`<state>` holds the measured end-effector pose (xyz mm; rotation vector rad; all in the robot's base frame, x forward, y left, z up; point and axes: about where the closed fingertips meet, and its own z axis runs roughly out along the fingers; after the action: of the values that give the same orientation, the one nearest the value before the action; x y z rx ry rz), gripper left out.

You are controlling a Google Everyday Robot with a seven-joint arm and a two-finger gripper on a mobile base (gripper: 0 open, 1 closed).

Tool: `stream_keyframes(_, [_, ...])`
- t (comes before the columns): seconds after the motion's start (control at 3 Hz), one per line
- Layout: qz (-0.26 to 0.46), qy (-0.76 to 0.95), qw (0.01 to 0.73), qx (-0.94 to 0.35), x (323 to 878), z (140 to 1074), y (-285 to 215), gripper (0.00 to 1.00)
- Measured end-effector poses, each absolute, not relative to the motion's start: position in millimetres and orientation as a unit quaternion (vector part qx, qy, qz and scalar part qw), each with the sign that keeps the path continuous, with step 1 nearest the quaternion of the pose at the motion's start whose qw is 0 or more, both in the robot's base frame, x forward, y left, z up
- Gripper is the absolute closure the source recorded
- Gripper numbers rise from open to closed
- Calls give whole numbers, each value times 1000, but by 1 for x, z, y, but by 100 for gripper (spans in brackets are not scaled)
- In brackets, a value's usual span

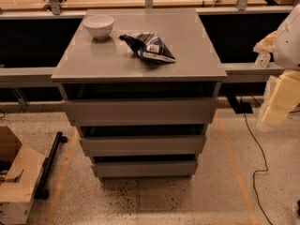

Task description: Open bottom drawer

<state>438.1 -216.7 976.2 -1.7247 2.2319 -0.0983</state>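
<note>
Here's the gripper (277, 108), hanging off the desk's right edge, well apart from the front and about level with the top drawer (140, 110); it's set wide open. The target, the bottom drawer (144, 168), sits lowest on the front face, just above the floor and under the middle drawer (142, 144), and it looks closed. Up on the desk (93, 62), a bowl (98, 26) sits near the back left corner and a snack bag (149, 47) near the middle. No handle to grab, so the smart play looks like this: drop low, swing in square to the front edge, catch the top lip at the dark gap above that lowest panel, and pull straight out, level, with no twist, staying clear of the middle front
</note>
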Motion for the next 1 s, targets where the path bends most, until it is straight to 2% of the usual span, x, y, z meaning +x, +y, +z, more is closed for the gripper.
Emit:
stream_keyframes(0.33, [-34,781,159,-603,438,976,-217,0])
stream_keyframes(1.0, [-16,769,206,-605,464,946,-210,0])
